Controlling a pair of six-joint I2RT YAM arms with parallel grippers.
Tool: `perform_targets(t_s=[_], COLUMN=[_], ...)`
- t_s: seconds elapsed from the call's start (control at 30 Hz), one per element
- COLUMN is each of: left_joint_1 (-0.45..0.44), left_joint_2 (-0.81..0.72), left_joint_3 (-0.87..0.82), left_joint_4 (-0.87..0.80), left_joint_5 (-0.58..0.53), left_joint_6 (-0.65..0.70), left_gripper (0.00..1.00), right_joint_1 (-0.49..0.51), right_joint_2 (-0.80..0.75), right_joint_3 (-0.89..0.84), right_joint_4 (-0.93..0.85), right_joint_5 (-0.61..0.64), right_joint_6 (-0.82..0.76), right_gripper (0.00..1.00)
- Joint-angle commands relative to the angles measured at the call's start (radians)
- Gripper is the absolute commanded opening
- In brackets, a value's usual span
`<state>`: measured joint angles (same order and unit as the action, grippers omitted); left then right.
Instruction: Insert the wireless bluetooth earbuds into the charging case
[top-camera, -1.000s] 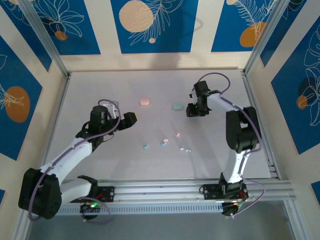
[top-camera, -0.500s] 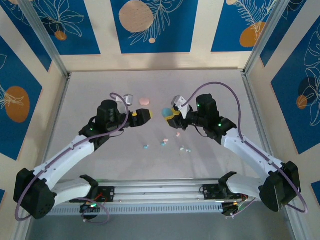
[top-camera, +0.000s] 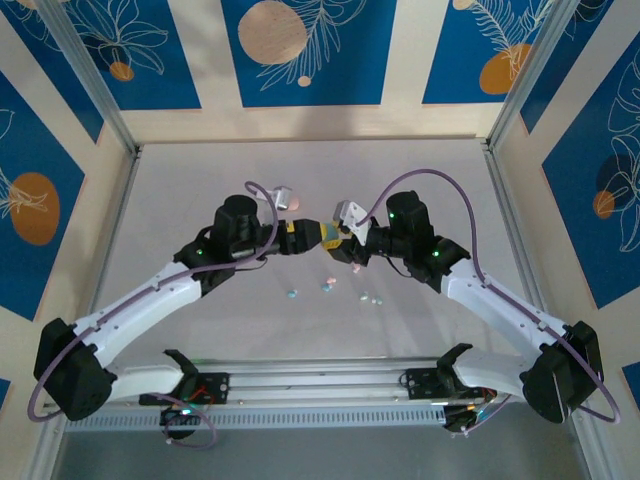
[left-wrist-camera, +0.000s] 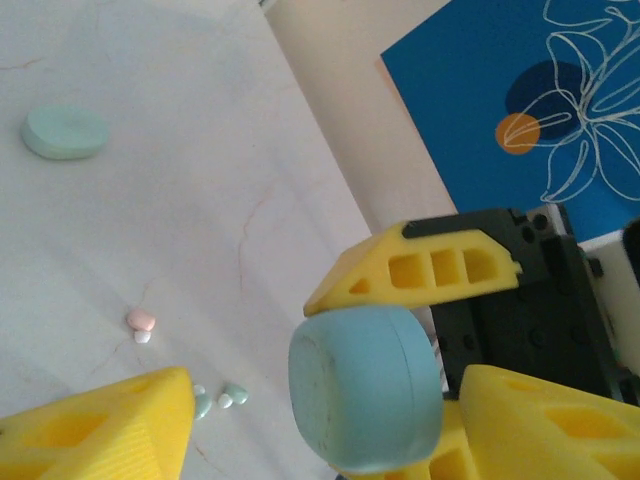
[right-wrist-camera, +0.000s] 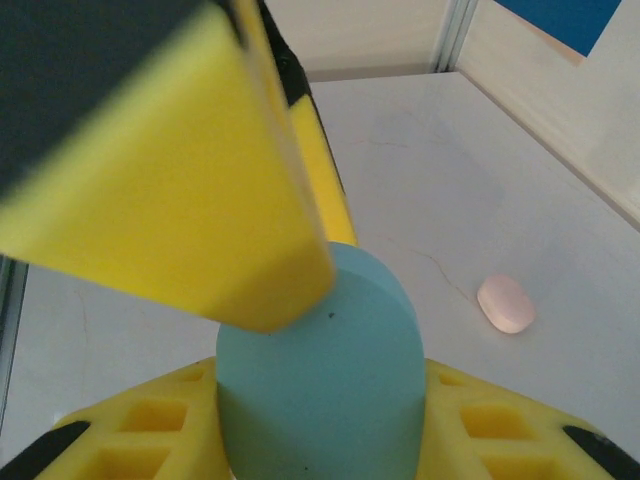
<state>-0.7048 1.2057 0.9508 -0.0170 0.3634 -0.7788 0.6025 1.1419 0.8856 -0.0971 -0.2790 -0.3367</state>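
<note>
Right claw (top-camera: 332, 235) is clamped on the blue charging case (left-wrist-camera: 365, 390), its jaws pressing from above and below in the left wrist view. Left claw (top-camera: 296, 237) faces it tip to tip, jaws apart and set either side of the case. A clear gap shows on one side; contact on the other cannot be judged.

Both claws stand raised over the middle of the worktop (top-camera: 200, 180), well apart from the side walls (top-camera: 110, 190) and the near rail (top-camera: 320, 385). Bare surface lies far, left and right of them.

The earbuds (top-camera: 327, 287) lie loose on the worktop just near of the claws.

The left wrist view adds a closed mint case (left-wrist-camera: 65, 132), a pink earbud (left-wrist-camera: 140, 320) and mint earbuds (left-wrist-camera: 235, 395). The right wrist view shows a pink case (right-wrist-camera: 505, 304) on bare worktop beyond the held case.
</note>
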Motion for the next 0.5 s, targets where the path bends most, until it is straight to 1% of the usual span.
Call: perform_targets(t_s=[0.0,0.03,0.13,0.2,0.27,0.37,0.47], left_joint_1=[-0.022,-0.024,-0.026,-0.028,-0.028,-0.03,-0.033], left_joint_2=[0.02,0.026,0.04,0.039,0.036,0.034,0.037], left_joint_3=[0.06,0.067,0.075,0.075,0.076,0.079,0.087], left_joint_4=[-0.035,-0.042,-0.043,-0.049,-0.064,-0.075,-0.085], left_joint_5=[-0.037,-0.041,-0.033,-0.03,-0.033,-0.021,-0.017], left_joint_6=[0.018,0.016,0.013,0.005,-0.004,-0.013,-0.023], left_gripper=[0.64,0.61,0.48,0.43,0.42,0.43,0.38], right_joint_1=[0.012,0.016,0.027,0.033,0.038,0.049,0.06], right_joint_2=[-0.021,-0.021,-0.022,-0.025,-0.028,-0.034,-0.042], right_joint_3=[0.034,0.037,0.04,0.036,0.036,0.039,0.035], right_joint_4=[0.004,0.001,0.005,0.016,0.02,0.009,0.014], right_joint_5=[-0.029,-0.029,0.001,0.041,0.081,0.101,0.115], right_joint_6=[-0.027,-0.027,-0.028,-0.026,-0.022,-0.03,-0.033], right_gripper=[0.32,0.32,0.33,0.33,0.33,0.33,0.34])
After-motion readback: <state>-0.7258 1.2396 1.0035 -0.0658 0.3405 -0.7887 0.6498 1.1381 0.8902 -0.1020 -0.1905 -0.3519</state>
